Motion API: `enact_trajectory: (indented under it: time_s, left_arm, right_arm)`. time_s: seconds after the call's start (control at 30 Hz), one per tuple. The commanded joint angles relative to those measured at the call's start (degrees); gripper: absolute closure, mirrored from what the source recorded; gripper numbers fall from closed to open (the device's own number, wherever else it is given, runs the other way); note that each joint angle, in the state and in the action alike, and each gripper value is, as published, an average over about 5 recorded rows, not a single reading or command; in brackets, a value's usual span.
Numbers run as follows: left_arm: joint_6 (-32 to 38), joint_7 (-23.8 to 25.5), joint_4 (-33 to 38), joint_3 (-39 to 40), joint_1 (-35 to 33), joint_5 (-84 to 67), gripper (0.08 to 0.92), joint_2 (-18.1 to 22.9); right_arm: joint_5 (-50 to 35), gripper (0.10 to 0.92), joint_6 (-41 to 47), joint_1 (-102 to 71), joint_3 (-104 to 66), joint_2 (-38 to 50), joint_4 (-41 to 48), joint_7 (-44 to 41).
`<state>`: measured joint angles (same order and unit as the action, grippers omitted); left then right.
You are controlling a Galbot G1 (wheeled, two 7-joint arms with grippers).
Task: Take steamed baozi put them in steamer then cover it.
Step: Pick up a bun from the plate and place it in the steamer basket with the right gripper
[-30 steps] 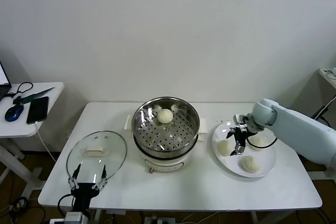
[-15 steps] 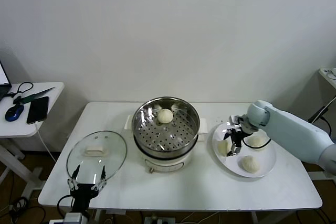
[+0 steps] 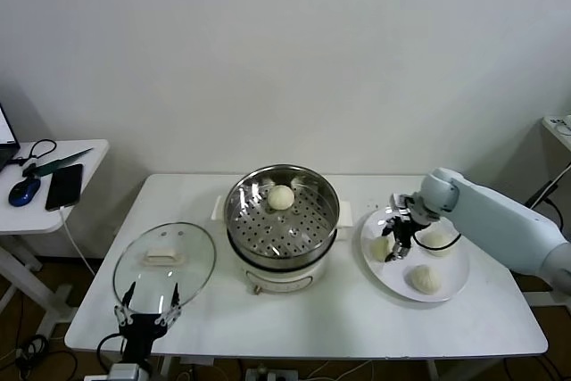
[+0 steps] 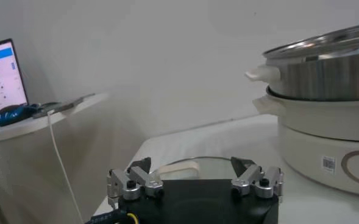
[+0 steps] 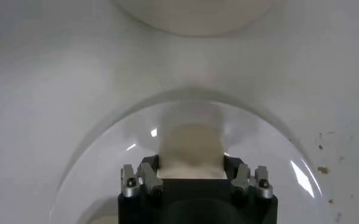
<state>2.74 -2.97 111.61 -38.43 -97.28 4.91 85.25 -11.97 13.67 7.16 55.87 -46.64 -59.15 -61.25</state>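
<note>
Closed just now: right gripper [image 3: 393, 248] fingers pinch baozi [image 5: 190, 149] betw. them; left gripper [image 3: 150, 307] spread.

steamer [image 3: 282, 213]: shiny stainless steel, perforated floor
cover [image 3: 164, 260]: clear glossy glass, metal rim
steamed baozi [image 3: 281, 197]: smooth, matt dough
plate [image 3: 453, 286]: glossy white
bench [image 3: 357, 318]: smooth matt white

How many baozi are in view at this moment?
4: one baozi in the steamer; three on the white plate, one in the right gripper, one behind, one nearest.
</note>
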Motion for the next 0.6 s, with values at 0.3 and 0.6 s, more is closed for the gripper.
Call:
enact_trajectory:
  time_s: [0.3, 0.6]
  left_arm:
    - [0.00, 0.05, 0.89, 1.25, -0.28, -0.01, 0.177, -0.22]
    - [0.19, 0.06, 1.82, 1.92, -1.11, 0.05, 0.177, -0.51]
  right_arm:
    - [-23.38, 0.338, 1.23, 35.80, 25.18, -2.58, -4.81, -0.16]
    - [-35.58, 0.342, 4.36, 41.64, 28.54, -14.11, -6.11, 2.01]
